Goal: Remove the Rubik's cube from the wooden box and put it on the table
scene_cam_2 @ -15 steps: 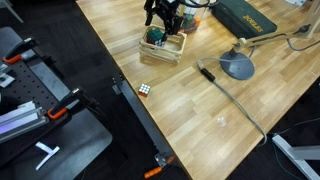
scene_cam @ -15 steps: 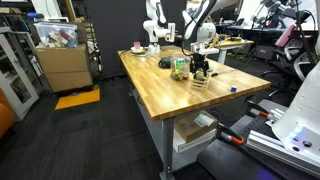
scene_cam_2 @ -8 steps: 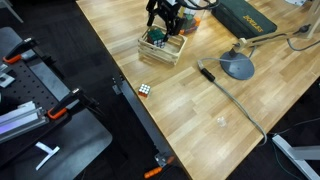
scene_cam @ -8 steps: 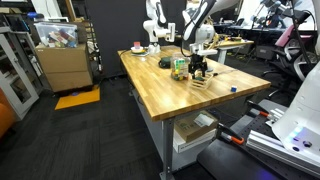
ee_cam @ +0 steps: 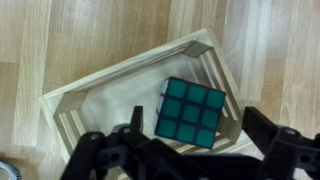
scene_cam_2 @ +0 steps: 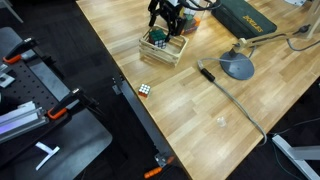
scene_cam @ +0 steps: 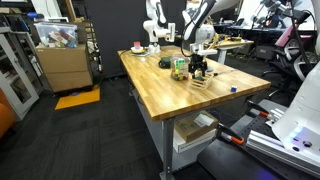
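A Rubik's cube [ee_cam: 192, 113] with its green face up lies inside the pale slatted wooden box [ee_cam: 90, 100], against the box's right side. The box [scene_cam_2: 160, 48] stands on the butcher-block table [scene_cam_2: 200, 120], with the cube's green face [scene_cam_2: 155, 38] showing in it. My gripper [ee_cam: 197, 118] is open just above the box, with one dark finger on each side of the cube. I cannot tell whether the fingers touch it. The gripper shows in both exterior views [scene_cam_2: 165, 27] [scene_cam: 200, 68].
A second small multicoloured cube [scene_cam_2: 146, 89] sits on the table near its edge. A lamp with a grey round base [scene_cam_2: 238, 68], a black piece on a grey cable [scene_cam_2: 208, 72] and a dark green case [scene_cam_2: 250, 18] lie beside the box. Orange clamps [scene_cam_2: 62, 112] are off the edge.
The gripper has shifted very slightly over the box. The cube and the box have moved slightly.
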